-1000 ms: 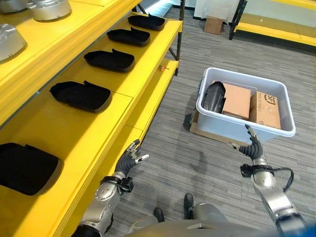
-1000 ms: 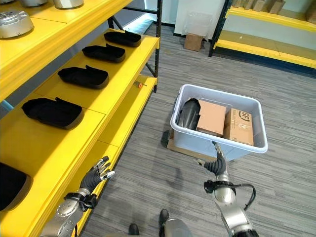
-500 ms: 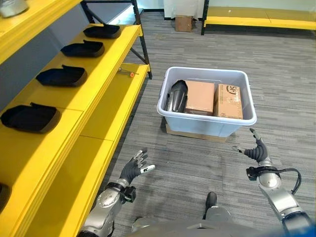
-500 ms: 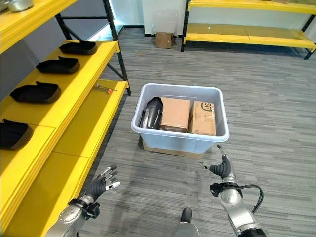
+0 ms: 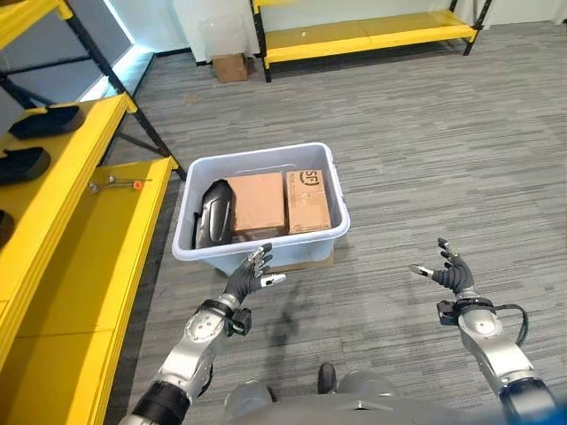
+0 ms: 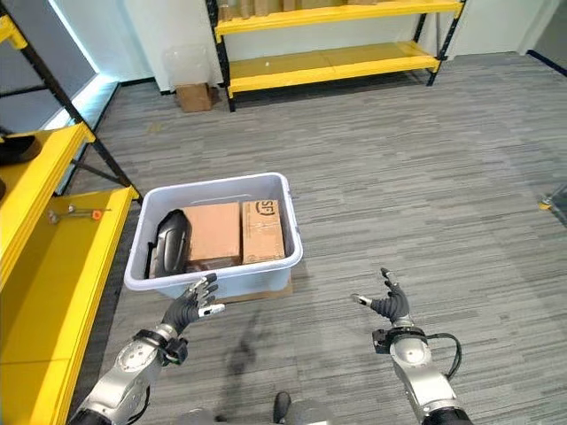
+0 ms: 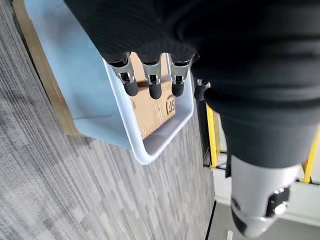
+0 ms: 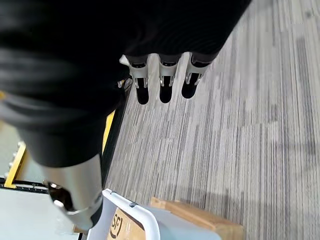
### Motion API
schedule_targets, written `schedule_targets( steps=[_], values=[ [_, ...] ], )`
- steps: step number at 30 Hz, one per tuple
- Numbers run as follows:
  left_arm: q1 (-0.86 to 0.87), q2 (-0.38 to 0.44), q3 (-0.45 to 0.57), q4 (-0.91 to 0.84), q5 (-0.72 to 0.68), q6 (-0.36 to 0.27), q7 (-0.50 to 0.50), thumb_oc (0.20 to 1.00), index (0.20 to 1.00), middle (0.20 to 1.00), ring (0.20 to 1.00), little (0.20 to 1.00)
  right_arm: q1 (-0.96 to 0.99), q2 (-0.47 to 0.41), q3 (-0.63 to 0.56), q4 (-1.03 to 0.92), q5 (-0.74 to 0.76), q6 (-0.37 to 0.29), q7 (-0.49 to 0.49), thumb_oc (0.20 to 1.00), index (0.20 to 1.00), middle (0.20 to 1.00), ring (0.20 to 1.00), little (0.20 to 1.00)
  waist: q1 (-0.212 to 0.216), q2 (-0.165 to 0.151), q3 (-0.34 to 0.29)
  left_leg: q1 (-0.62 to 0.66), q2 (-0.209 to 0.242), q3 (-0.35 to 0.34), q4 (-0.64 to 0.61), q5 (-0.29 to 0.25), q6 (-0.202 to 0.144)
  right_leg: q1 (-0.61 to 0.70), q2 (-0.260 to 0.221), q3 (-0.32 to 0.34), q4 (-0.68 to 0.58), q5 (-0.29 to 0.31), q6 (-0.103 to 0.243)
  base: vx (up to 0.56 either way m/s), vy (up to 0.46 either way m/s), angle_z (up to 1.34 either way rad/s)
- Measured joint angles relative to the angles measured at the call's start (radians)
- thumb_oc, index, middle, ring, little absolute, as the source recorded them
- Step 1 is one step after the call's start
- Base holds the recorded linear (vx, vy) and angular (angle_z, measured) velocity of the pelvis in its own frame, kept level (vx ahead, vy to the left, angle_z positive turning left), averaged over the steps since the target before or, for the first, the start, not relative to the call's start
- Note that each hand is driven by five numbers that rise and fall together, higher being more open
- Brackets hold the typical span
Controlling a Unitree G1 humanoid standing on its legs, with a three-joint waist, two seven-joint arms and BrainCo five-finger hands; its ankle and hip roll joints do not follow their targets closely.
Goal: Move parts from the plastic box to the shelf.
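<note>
So the plastic box (image 5: 266, 164) sits on the grey floor around 12 o'clock, with a black part (image 5: 213, 215) standing at its 9 o'clock end next to two cardboard boxes (image 5: 282, 202). Yellow shelf (image 5: 80, 239) runs along 9 o'clock. Left hand (image 5: 248, 276) hovers by the box's near wall, fingers loose and empty, and right hand (image 5: 450, 274) floats at 4 o'clock, spread wide, holding nothing.

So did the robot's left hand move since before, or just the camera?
Yes. The left hand swung away from the yellow shelf edge and is now open by the plastic box's near rim. The camera turned too.
</note>
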Motion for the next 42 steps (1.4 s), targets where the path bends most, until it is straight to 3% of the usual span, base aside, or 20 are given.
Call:
schedule_targets(
  steps=[1,2,4,5,7,8,9,11,12,14,17,25,27,29,30,31,35,38,40,42],
  values=[
    [0.014,-0.026,0.009,0.007,0.001,-0.009,-0.002,1.000,1.000,1.000,1.000,1.000,0.025,-0.055,0.009,-0.020,-0.002,-0.001,0.013,1.000,1.000,1.000,1.000,1.000,0.043,0.061,0.010,-0.055,0.093,-0.065,-0.181,0.086,-0.035,-0.106,-0.057,0.040,0.236,-0.096,-0.096,0.41,0.286,-0.69],
    [0.021,-0.026,-0.001,0.087,0.006,0.006,-0.001,1.000,1.000,1.000,1.000,1.000,0.046,-0.052,0.026,-0.008,0.002,0.022,0.025,1.000,1.000,1.000,1.000,1.000,0.023,0.067,0.031,-0.133,0.168,-0.042,-0.178,0.133,-0.024,-0.063,-0.035,0.045,0.214,-0.103,-0.127,0.36,0.324,-0.93],
    [0.037,-0.026,0.003,0.102,0.009,-0.003,-0.003,1.000,1.000,1.000,1.000,1.000,0.064,-0.052,0.046,-0.031,-0.001,0.021,0.050,1.000,1.000,1.000,1.000,1.000,0.025,0.058,0.045,-0.156,0.179,-0.035,-0.125,0.131,-0.020,0.035,-0.044,0.082,0.113,-0.065,-0.126,0.36,0.387,-0.51],
    [0.038,-0.026,0.004,0.101,0.017,-0.015,-0.006,1.000,1.000,1.000,1.000,1.000,0.056,-0.048,0.065,-0.036,-0.003,0.021,0.061,1.000,1.000,1.000,1.000,1.000,0.038,0.055,0.046,-0.140,0.170,-0.027,-0.093,0.127,-0.012,0.069,-0.048,0.096,0.087,-0.061,-0.119,0.28,0.308,-0.57],
    [0.027,-0.029,-0.005,0.100,0.020,-0.025,-0.014,1.000,1.000,1.000,1.000,1.000,0.033,-0.044,0.084,-0.044,-0.001,0.021,0.078,1.000,1.000,1.000,1.000,1.000,0.029,0.013,0.061,-0.051,0.073,0.093,-0.034,0.111,0.098,0.154,-0.092,0.081,0.066,-0.077,-0.074,0.23,0.243,-0.22],
    [0.010,-0.012,-0.023,0.103,0.028,-0.035,-0.022,1.000,1.000,1.000,1.000,1.000,0.022,-0.014,0.074,-0.026,0.001,0.022,0.077,1.000,1.000,1.000,1.000,1.000,0.023,0.000,0.048,0.043,0.022,0.092,-0.090,0.170,0.164,0.149,-0.105,0.072,0.180,-0.106,-0.025,0.29,0.296,0.24],
    [-0.033,0.002,-0.024,0.090,0.029,-0.040,-0.022,1.000,1.000,1.000,1.000,1.000,0.020,0.000,0.076,-0.061,0.001,0.017,0.083,1.000,1.000,1.000,1.000,1.000,0.031,-0.003,0.055,0.074,0.011,0.063,-0.147,0.158,0.201,0.049,-0.130,0.074,0.282,-0.152,-0.011,0.32,0.336,0.33],
    [-0.061,0.018,-0.013,0.090,0.030,-0.039,-0.021,1.000,1.000,1.000,1.000,1.000,0.009,0.019,0.065,-0.121,-0.002,0.012,0.083,1.000,1.000,1.000,1.000,1.000,0.034,-0.033,0.049,0.105,-0.022,0.051,-0.162,0.121,0.188,-0.032,-0.163,0.078,0.185,-0.095,-0.004,0.30,0.335,0.37],
    [-0.059,0.025,-0.007,0.089,0.038,-0.039,-0.021,1.000,1.000,1.000,1.000,1.000,0.009,0.032,0.067,-0.126,-0.002,0.011,0.085,1.000,1.000,1.000,1.000,1.000,0.037,-0.047,0.052,0.129,-0.038,0.045,-0.162,0.105,0.172,-0.044,-0.175,0.079,0.178,-0.029,-0.019,0.21,0.248,0.33],
    [-0.026,0.037,-0.003,0.073,0.038,-0.040,-0.019,1.000,1.000,1.000,1.000,1.000,0.015,0.041,0.082,-0.126,-0.003,0.012,0.094,1.000,1.000,1.000,1.000,1.000,0.069,-0.050,0.031,0.155,-0.049,0.048,-0.164,0.077,0.139,-0.022,-0.186,0.076,0.176,-0.029,-0.010,0.15,0.201,-0.01],
    [0.018,0.053,0.006,0.074,0.038,-0.028,-0.005,1.000,1.000,1.000,1.000,1.000,-0.021,0.041,0.079,-0.122,-0.004,0.013,0.102,1.000,1.000,1.000,1.000,1.000,0.090,-0.047,0.034,0.151,-0.055,0.042,-0.155,0.053,0.144,-0.020,-0.195,0.073,0.190,-0.011,0.016,0.15,0.253,0.06],
    [0.013,0.058,0.026,0.076,0.038,-0.028,-0.007,1.000,1.000,1.000,1.000,1.000,-0.080,0.050,0.082,-0.113,-0.005,0.013,0.076,1.000,1.000,1.000,1.000,1.000,0.125,-0.045,0.041,0.182,-0.067,0.003,-0.140,0.005,0.165,-0.118,-0.242,0.046,0.491,0.034,0.049,0.08,0.170,0.21],
    [0.007,0.058,0.026,0.076,0.038,-0.028,-0.009,1.000,1.000,1.000,1.000,1.000,-0.093,0.050,0.085,-0.108,-0.005,0.013,0.072,1.000,1.000,1.000,1.000,1.000,0.132,-0.040,0.052,0.182,-0.069,-0.002,-0.127,-0.008,0.171,-0.153,-0.260,0.044,0.563,0.071,0.053,0.05,0.098,0.12],
    [0.010,0.058,0.023,0.075,0.038,-0.029,-0.007,1.000,1.000,1.000,1.000,1.000,-0.097,0.050,0.092,-0.106,-0.005,0.013,0.060,1.000,1.000,1.000,1.000,1.000,0.134,-0.027,0.067,0.186,-0.068,-0.006,-0.124,-0.017,0.182,-0.217,-0.276,0.048,0.672,0.162,0.068,0.04,-0.027,0.05],
    [0.012,0.058,0.024,0.074,0.038,-0.029,-0.004,1.000,1.000,1.000,1.000,1.000,-0.092,0.050,0.093,-0.105,-0.005,0.014,0.059,1.000,1.000,1.000,1.000,1.000,0.135,-0.021,0.075,0.190,-0.064,-0.015,-0.129,-0.022,0.188,-0.264,-0.274,0.048,0.720,0.110,0.082,0.05,-0.084,-0.07],
    [0.010,0.061,0.025,0.074,0.037,-0.029,-0.001,1.000,1.000,1.000,1.000,1.000,-0.091,0.049,0.091,-0.106,-0.005,0.014,0.059,1.000,1.000,1.000,1.000,1.000,0.132,-0.013,0.089,0.191,-0.060,-0.016,-0.134,-0.021,0.187,-0.299,-0.256,0.040,0.668,0.063,0.073,0.04,-0.200,0.00],
    [0.008,0.060,0.039,0.059,0.037,-0.024,0.002,1.000,1.000,1.000,1.000,1.000,-0.044,0.048,0.085,-0.108,-0.005,0.020,0.061,1.000,1.000,1.000,1.000,1.000,0.114,-0.027,0.098,0.187,-0.069,-0.012,-0.128,-0.029,0.167,-0.321,-0.245,-0.036,0.320,0.093,0.090,0.02,-0.164,0.10],
    [0.036,0.059,0.043,0.046,0.037,-0.024,0.028,1.000,1.000,1.000,1.000,1.000,-0.010,0.047,0.088,-0.101,-0.004,0.039,0.064,1.000,1.000,1.000,1.000,1.000,0.119,-0.043,0.097,0.212,-0.069,-0.016,-0.127,-0.033,0.157,-0.287,-0.239,-0.034,0.238,0.161,0.061,0.02,-0.107,0.10],
    [0.078,0.058,0.044,0.035,0.036,-0.023,0.036,1.000,1.000,1.000,1.000,1.000,-0.010,0.049,0.087,-0.068,-0.005,0.048,0.067,1.000,1.000,1.000,1.000,1.000,0.127,-0.058,0.080,0.238,-0.069,-0.018,-0.124,-0.047,0.126,-0.167,-0.223,-0.025,0.089,0.197,0.030,0.06,-0.069,-0.07],
    [0.098,0.034,0.044,0.029,0.036,-0.022,0.034,1.000,1.000,1.000,1.000,1.000,-0.012,0.046,0.077,-0.049,-0.005,0.065,0.069,1.000,1.000,1.000,1.000,1.000,0.123,-0.015,0.061,0.240,-0.020,-0.025,-0.116,-0.051,0.091,-0.097,-0.151,-0.027,-0.041,0.243,-0.026,0.05,-0.076,-0.12]
  ],
)
